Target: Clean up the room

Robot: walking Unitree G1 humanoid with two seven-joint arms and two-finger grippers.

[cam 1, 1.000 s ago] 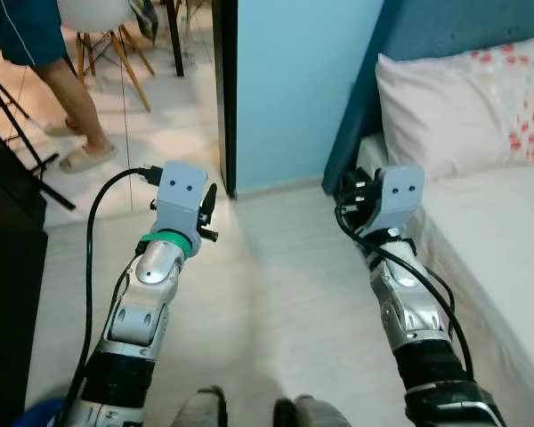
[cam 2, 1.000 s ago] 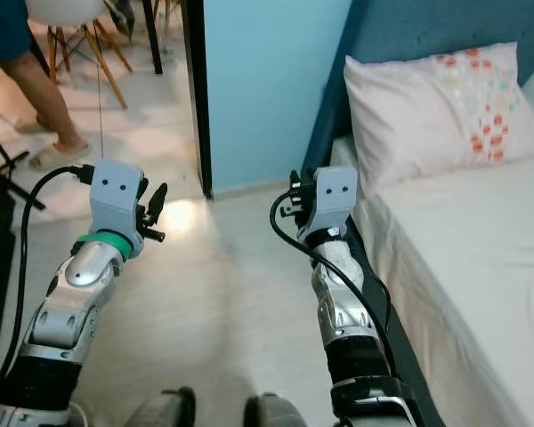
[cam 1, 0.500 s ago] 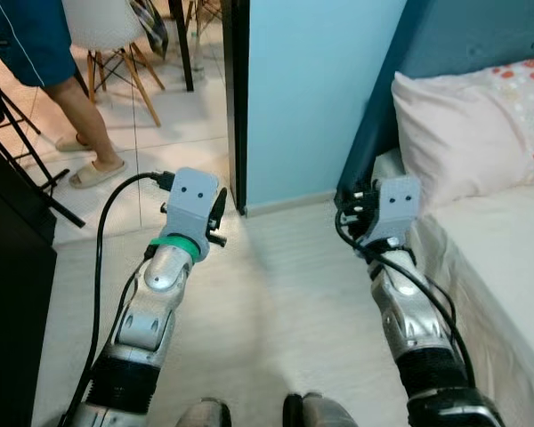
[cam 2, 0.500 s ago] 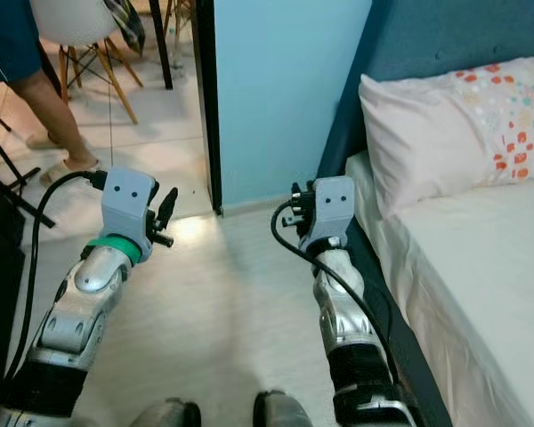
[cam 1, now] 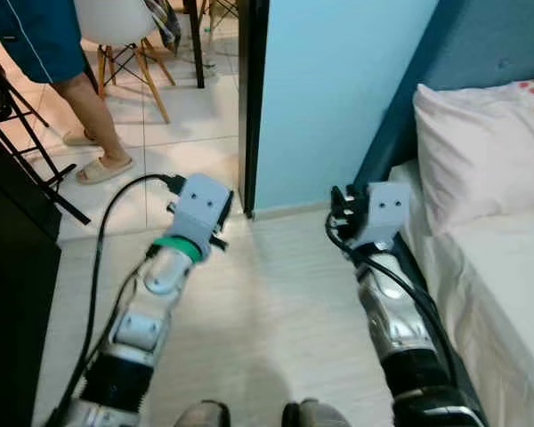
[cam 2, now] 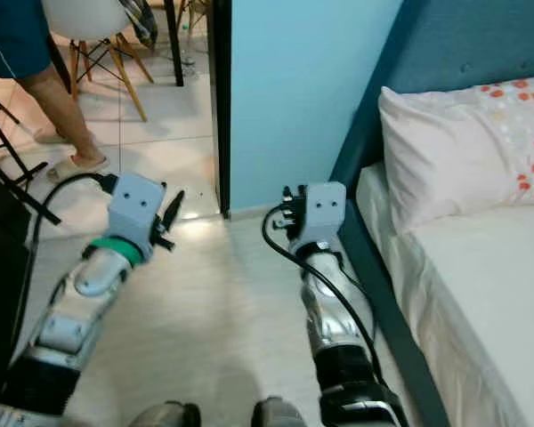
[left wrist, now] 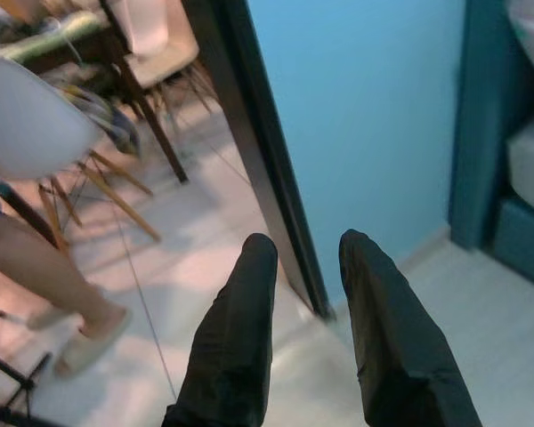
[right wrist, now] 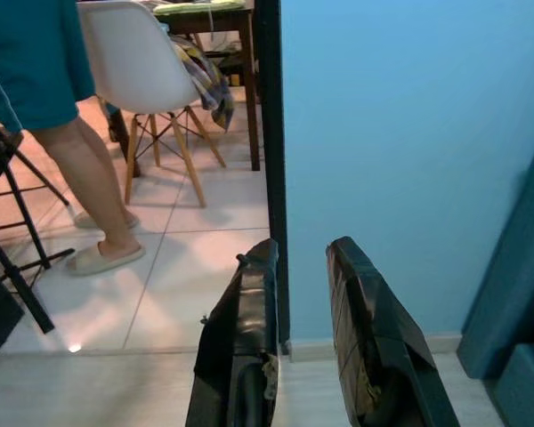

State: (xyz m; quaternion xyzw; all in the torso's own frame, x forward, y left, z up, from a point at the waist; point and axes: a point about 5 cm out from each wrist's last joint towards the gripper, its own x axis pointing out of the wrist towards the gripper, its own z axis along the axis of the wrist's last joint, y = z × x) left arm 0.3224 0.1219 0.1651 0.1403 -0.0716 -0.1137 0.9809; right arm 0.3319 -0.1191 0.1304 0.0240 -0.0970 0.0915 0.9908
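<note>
Both arms are raised in front of me over the pale floor [cam 1: 267,311], holding nothing. My left gripper [cam 1: 224,216] points toward the black door frame [cam 1: 251,107]; in its wrist view its two black fingers [left wrist: 236,347] stand slightly apart with only floor between them. My right gripper [cam 1: 339,204] hovers near the corner of the blue bed frame [cam 1: 387,142]; its fingers [right wrist: 245,347] also show a narrow empty gap. A pink pillow [cam 1: 481,151] with coloured dots lies at the head of the white bed [cam 2: 489,294].
A light blue wall [cam 1: 329,89] stands straight ahead. Beyond the doorway a person in blue clothing and slippers [cam 1: 80,98] stands on the tiles beside a white chair with wooden legs [cam 1: 125,36]. Dark furniture [cam 1: 9,267] and a black stand [cam 1: 27,169] line my left.
The whole picture has shifted: the doorway and blue wall now sit more to the middle and the bed further right, so the camera moved. Both arms keep the same raised pose.
</note>
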